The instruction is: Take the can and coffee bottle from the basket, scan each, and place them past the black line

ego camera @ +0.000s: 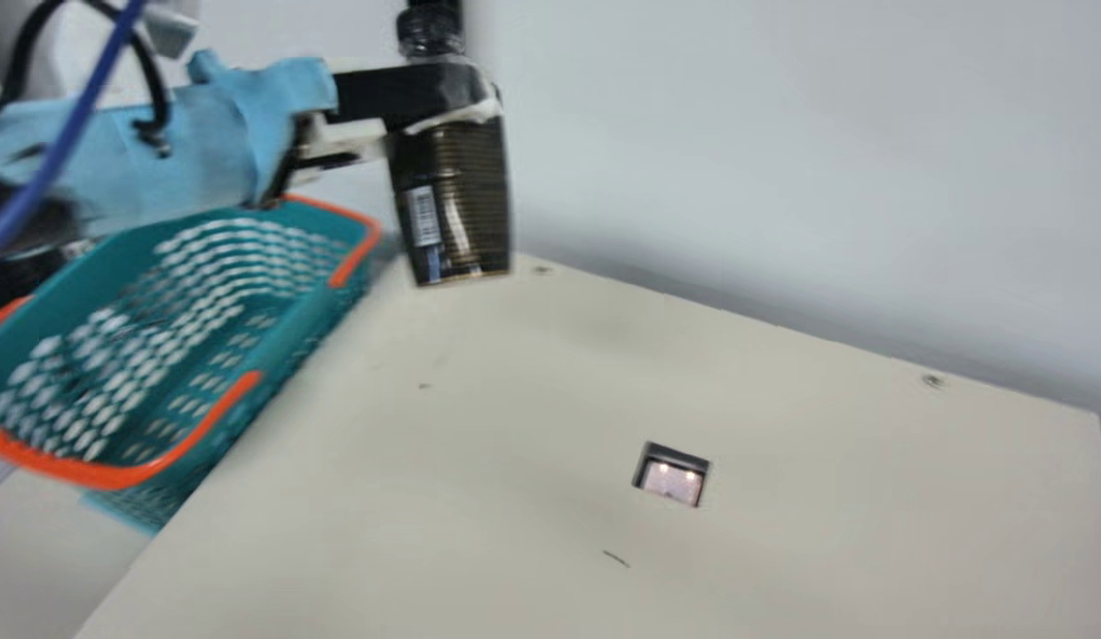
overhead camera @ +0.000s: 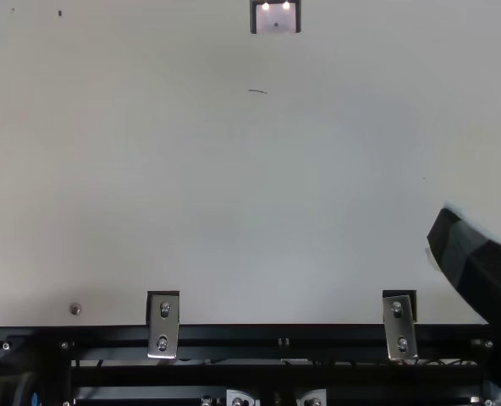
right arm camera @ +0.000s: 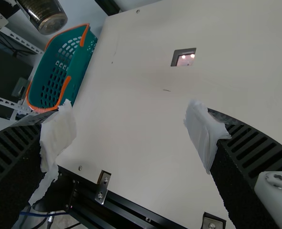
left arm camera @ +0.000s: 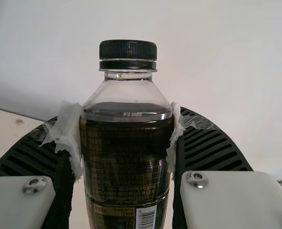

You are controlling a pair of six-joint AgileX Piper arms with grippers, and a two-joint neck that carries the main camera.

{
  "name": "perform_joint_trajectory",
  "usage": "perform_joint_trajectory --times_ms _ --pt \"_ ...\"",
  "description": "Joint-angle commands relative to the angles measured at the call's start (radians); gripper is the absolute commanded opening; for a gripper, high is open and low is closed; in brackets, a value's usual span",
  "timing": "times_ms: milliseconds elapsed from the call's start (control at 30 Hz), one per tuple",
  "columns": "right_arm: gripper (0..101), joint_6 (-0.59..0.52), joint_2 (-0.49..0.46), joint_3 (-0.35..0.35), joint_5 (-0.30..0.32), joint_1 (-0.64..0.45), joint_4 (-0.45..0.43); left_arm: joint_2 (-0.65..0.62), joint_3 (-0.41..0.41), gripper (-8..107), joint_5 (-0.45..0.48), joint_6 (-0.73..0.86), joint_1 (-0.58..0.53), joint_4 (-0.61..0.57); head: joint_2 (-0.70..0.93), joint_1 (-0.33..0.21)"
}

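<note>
Main view has the left gripper [ego camera: 448,96] clamped around a dark coffee bottle [ego camera: 453,191] with a ribbed black screw cap [ego camera: 429,31]. The bottle is held in the air, cap end up, above and to the right of the teal plastic basket [ego camera: 320,302], its base clear of the cream tabletop [ego camera: 479,461]. The basket has perforated walls and orange handles [ego camera: 204,435], and sits along the table's left edge.

To the right of the basket, set into the tabletop, is a small square scanner window [ego camera: 673,479] with a dark frame and bright points of light. A short, thin dark mark [ego camera: 616,558] lies on the surface, also to the basket's right and near the window.

In the left wrist view, both black ribbed fingers [left arm camera: 212,148] press on opposite sides of the bottle, with torn white padding [left arm camera: 69,133] at the contacts. Part of a barcode [left arm camera: 146,218] shows low on the bottle's label.

Top view shows part of the right gripper [overhead camera: 475,244] over the table, well apart from the basket, to its right. In the right wrist view, the right gripper [right arm camera: 131,132] is spread wide, with nothing between its white-padded fingers [right arm camera: 205,129].
</note>
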Motion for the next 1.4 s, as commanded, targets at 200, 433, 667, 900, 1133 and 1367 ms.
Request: perform_joint_trajectory --times_ms 200,433,667,900,1133,1367 --pt "101 0.000 0.000 0.000 0.000 0.000 0.000 -0.016 0.016 10 -0.079 -0.080 -0.157 -0.040 -0.236 0.003" --pt "101 0.000 0.000 0.000 0.000 0.000 0.000 -0.015 0.020 10 -0.145 -0.131 -0.272 -0.074 -0.411 0.009" --pt "101 0.000 0.000 0.000 0.000 0.000 0.000 -0.012 0.024 10 -0.202 -0.169 -0.366 -0.115 -0.563 0.005" --pt "101 0.000 0.000 0.000 0.000 0.000 0.000 -0.012 0.034 10 -0.225 -0.208 -0.429 -0.178 -0.628 -0.005" --pt "101 0.000 0.000 0.000 0.000 0.000 0.000 -0.013 0.040 10 -0.226 -0.206 -0.451 -0.196 -0.628 -0.005" --pt "101 0.000 0.000 0.000 0.000 0.000 0.000 -0.013 0.040 10 -0.229 -0.206 -0.451 -0.196 -0.628 -0.005"
